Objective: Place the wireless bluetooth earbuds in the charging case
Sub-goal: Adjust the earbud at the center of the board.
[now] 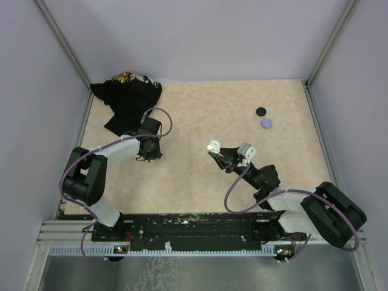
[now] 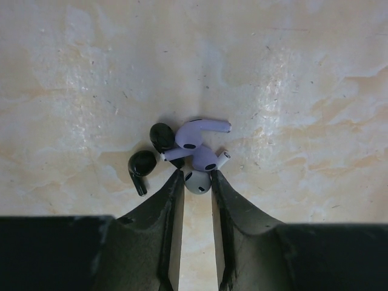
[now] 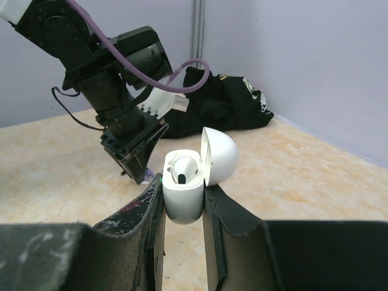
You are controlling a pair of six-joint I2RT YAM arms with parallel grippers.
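Observation:
In the left wrist view a small heap of wireless bluetooth earbuds lies on the beige table: two black ones, two lavender ones and a white one. My left gripper points down at the heap, and its fingertips touch the white earbud on both sides. My right gripper is shut on the white charging case and holds it upright above the table. The case's lid is open, and one white earbud sits inside. From above, the case is right of the left gripper.
A black cloth lies bunched at the back left, just behind the left arm. A black disc and a lavender disc rest at the back right. Grey walls enclose the table on three sides.

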